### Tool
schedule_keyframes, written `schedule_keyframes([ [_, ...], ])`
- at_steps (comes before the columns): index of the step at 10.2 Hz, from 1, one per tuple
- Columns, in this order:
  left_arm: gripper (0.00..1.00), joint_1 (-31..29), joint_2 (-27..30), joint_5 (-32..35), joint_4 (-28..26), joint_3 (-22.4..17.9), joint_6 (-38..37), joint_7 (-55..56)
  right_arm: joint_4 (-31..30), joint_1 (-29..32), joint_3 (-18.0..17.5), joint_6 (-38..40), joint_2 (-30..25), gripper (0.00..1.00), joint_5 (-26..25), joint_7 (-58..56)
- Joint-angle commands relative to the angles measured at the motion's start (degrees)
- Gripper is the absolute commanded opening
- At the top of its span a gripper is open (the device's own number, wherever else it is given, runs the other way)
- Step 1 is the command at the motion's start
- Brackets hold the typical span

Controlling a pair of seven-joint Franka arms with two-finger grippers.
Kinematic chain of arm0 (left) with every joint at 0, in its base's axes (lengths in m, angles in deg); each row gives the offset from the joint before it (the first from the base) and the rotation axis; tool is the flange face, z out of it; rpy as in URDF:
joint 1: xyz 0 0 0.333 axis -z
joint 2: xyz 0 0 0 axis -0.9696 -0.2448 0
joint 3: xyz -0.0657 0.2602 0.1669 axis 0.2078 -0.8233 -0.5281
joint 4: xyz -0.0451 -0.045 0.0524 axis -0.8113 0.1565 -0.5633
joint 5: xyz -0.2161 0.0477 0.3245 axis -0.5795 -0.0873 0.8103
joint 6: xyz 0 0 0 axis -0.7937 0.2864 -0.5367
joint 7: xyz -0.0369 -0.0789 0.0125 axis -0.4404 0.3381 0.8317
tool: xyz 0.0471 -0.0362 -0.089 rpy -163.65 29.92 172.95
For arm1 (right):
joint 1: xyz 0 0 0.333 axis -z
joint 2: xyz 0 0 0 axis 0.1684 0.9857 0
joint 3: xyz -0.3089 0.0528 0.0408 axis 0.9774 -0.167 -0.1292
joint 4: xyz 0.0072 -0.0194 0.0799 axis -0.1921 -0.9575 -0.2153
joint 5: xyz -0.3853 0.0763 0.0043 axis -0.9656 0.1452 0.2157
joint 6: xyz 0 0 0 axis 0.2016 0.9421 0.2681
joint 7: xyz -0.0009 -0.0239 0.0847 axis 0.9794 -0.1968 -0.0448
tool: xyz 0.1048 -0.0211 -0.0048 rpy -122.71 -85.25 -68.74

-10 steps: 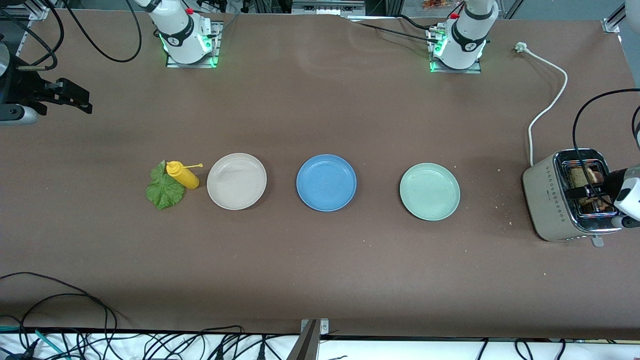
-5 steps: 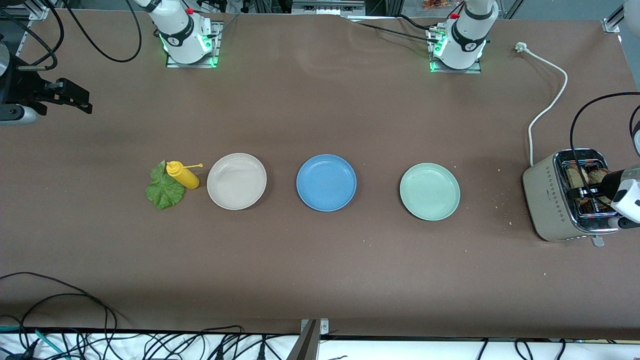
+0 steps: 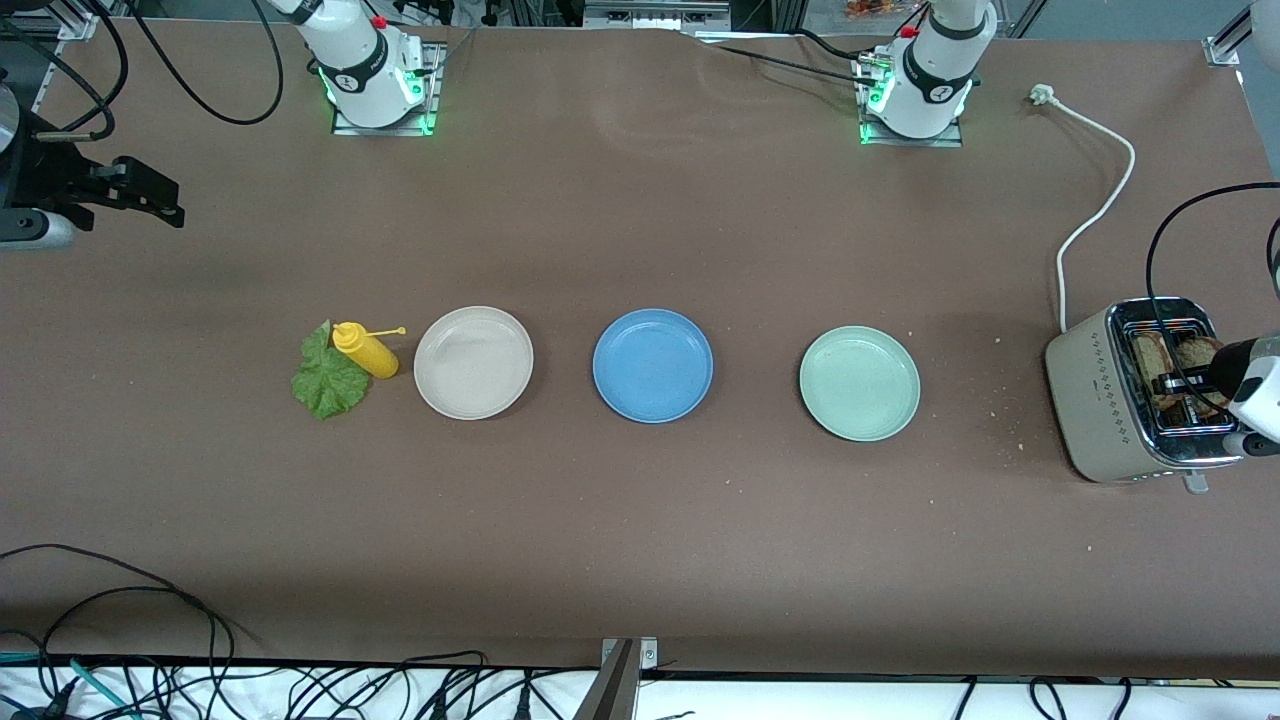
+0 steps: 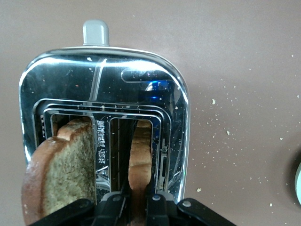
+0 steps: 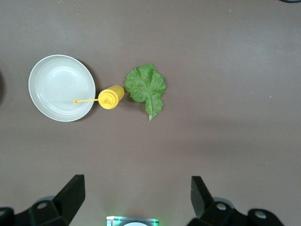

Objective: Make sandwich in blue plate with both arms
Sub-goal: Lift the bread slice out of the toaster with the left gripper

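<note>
On the brown table (image 3: 640, 540), the blue plate (image 3: 652, 365) lies bare. At the toaster (image 4: 101, 122), the left gripper (image 4: 136, 200) has just pinched a bread slice (image 4: 139, 160) — its fingers were spread a second ago — so lifting looks next. The right gripper (image 5: 136, 197) waits wide open, empty, high above the table.

The round blue plate (image 3: 652, 365) lies bare between two other plates; brown bread slices (image 4: 66, 165) stand upright in the toaster (image 4: 108, 80); the lettuce leaf (image 3: 327, 378) lies flat.

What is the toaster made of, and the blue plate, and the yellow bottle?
The toaster has a top that looks like polished metal: it is mirror-shiny and reflects light. Its sides look matte beige, maybe painted metal or plastic. The blue plate looks like smooth matte plastic, though it could be ceramic. The yellow bottle seems to be soft squeezy plastic with a thin nozzle.
</note>
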State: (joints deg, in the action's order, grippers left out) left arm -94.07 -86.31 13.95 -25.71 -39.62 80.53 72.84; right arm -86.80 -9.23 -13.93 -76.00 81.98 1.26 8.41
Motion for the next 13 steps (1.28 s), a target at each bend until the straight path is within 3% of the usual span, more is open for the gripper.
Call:
schedule_keyframes([
  [1,0.04,-0.48,1.73,0.22,1.73,0.62,-3.66,-3.55,1.44,0.06,0.06,0.76,0.42,1.00,0.35,0.44],
  [4,0.00,-0.30,6.47,0.13,2.61,0.97,-9.81,-3.65,1.44,0.06,0.06,0.76,0.42,1.00,0.36,0.44],
  [8,0.00,-0.21,7.89,-3.11,8.75,0.97,-17.64,-6.01,1.44,0.06,0.06,0.76,0.42,1.00,0.35,0.44],
  [13,0.01,2.68,10.00,-2.77,11.58,1.23,-20.12,-5.93,1.44,0.06,0.06,0.76,0.51,1.00,0.36,0.44],
])
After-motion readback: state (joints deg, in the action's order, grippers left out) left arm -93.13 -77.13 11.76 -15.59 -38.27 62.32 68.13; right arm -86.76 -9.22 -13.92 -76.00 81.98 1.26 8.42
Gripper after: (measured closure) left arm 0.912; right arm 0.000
